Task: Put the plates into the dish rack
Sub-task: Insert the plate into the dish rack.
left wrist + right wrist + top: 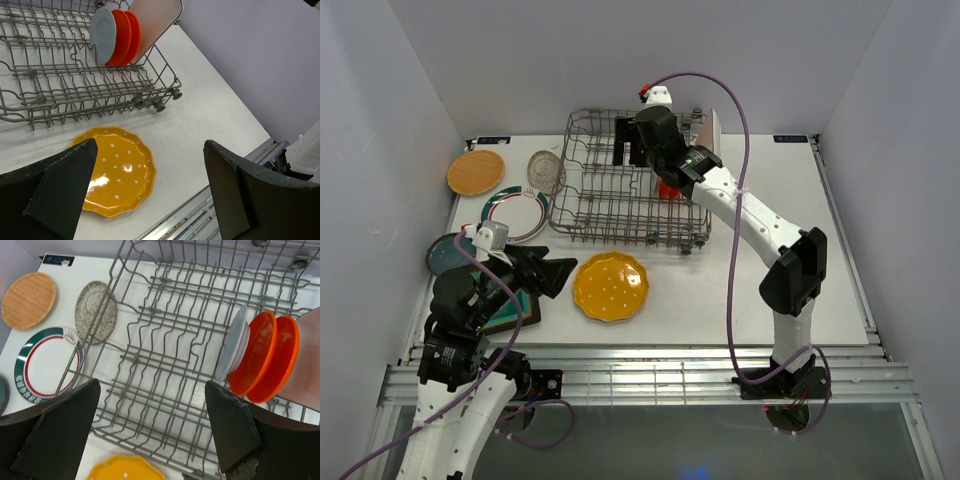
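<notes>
In the top external view, the dish rack stands at the centre rear of the table. The right gripper hangs over the rack's rear half, jaws spread and holding nothing. The left gripper, likewise spread and empty, hovers just left of the yellow scalloped plate, which lies flat in front of the rack. Left of the rack lie the wooden plate, the speckled plate, the green-rimmed plate and the dark teal plate. The square teal plate lies partly under the left arm. In the left wrist view, the fingers frame the yellow plate without touching it. The pale grey plate, two orange-red plates and the white rectangular plate stand on edge at the rack's right end. In the right wrist view, the fingers stand wide above the tines, left of those upright plates.
</notes>
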